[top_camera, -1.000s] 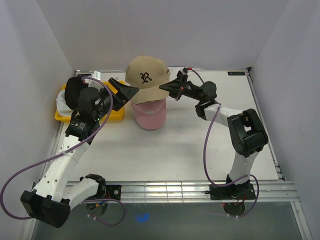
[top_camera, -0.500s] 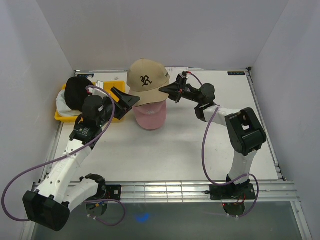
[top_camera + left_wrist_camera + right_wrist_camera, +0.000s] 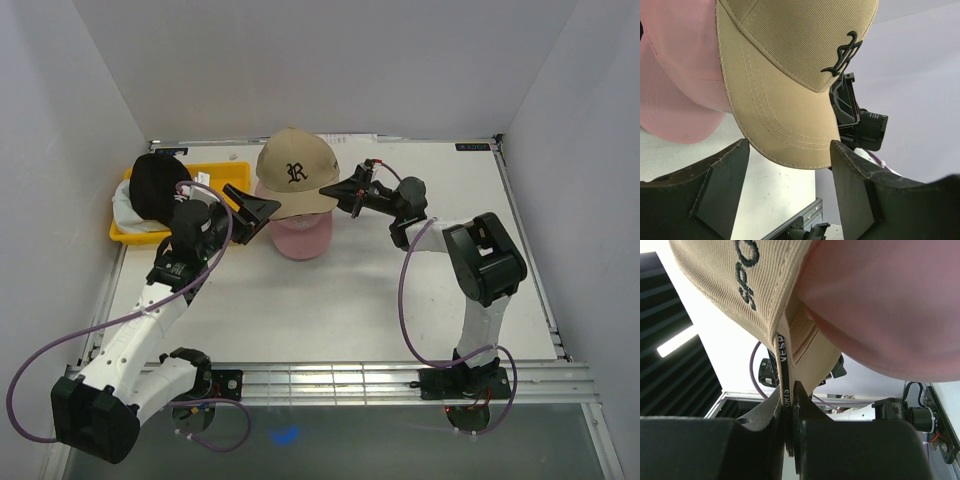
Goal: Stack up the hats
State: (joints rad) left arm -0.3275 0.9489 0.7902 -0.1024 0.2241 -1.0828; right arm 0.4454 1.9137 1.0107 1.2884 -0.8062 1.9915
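Right pincer (image 3: 352, 190) is clamping shut on a thin strap (image 3: 784, 371) at the lower edge of the tan hat (image 3: 297, 170). In the right wrist view the fingertips (image 3: 807, 412) are pinching only that strip of fabric.

- Tan hat is hanging in the air, crown up, directly over the pink hat (image 3: 303, 232), which is sitting on the surface (image 3: 330, 300). The two crowns look very close, but I cannot tell whether they are touching.
- Handling, my judgement: light cotton with a soft crown that is likely to dent and swing from a one-point hold. The brim (image 3: 785, 120) is the only stiff part, so it is the better place to grip and steer. The strap hold is letting the hat tilt.
- Left pincer (image 3: 262, 207) is standing wide, with one jaw on each side of the brim tip and neither jaw touching it.
- I am reading this as lining the tan crown up over the pink one before letting go.
- Farther left, a black hat (image 3: 155, 185) is waiting in the yellow tray (image 3: 225, 170).
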